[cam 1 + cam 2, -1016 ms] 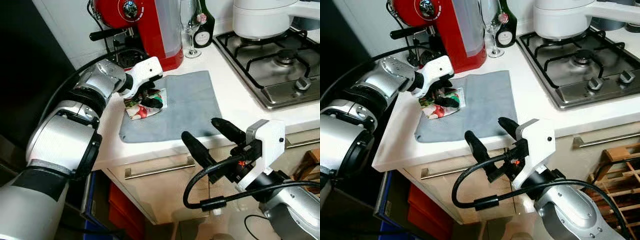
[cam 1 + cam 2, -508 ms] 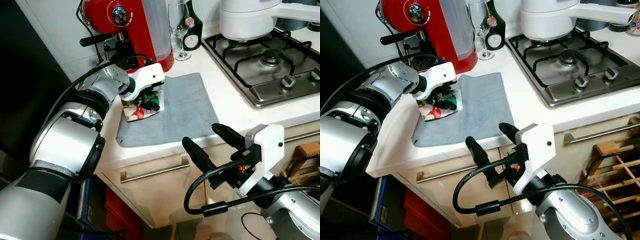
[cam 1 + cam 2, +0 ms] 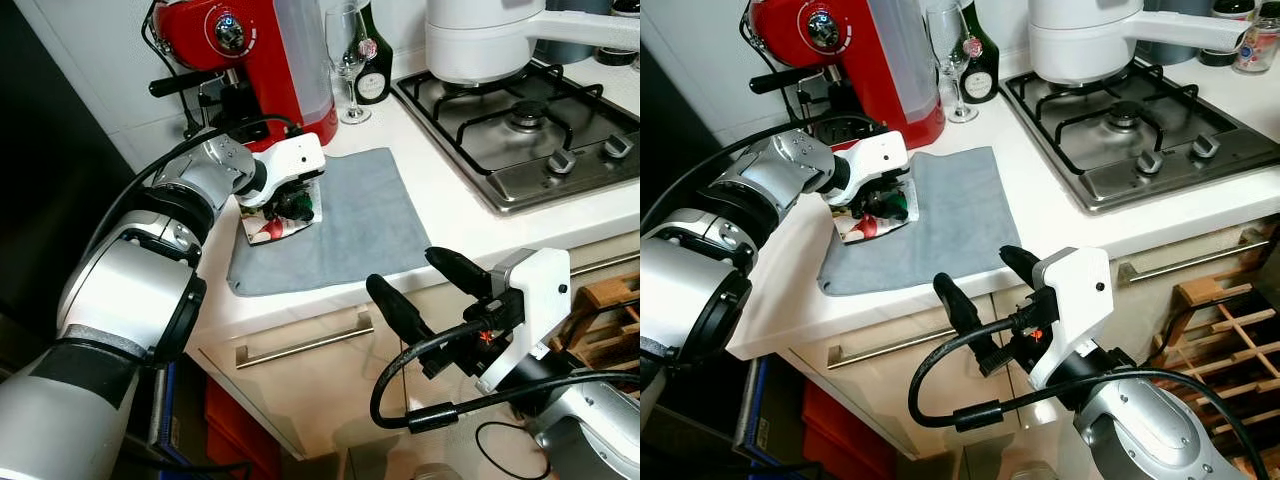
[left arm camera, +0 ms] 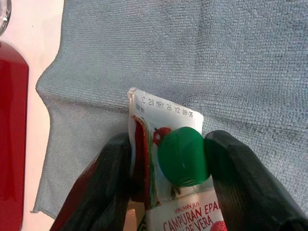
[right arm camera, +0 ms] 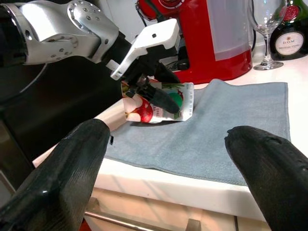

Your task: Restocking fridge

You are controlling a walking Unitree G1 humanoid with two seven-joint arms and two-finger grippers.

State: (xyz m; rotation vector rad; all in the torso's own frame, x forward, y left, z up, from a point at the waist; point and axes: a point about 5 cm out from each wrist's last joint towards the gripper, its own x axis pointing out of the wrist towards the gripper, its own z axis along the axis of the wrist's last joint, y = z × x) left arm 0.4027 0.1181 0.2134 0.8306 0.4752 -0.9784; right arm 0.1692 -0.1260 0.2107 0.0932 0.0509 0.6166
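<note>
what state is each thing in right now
pouch: green cap on, gripped, one end raised off the cloth
left end effector: shut on the pouch
right end effector: open, empty, in front of the counter edge
cloth: spread flat on the counter
wine glass: upright, empty
bottle: upright
drawer: shut

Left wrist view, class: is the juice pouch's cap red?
No. The juice pouch has a green cap, sitting between the two black fingers of the left end effector.
</note>
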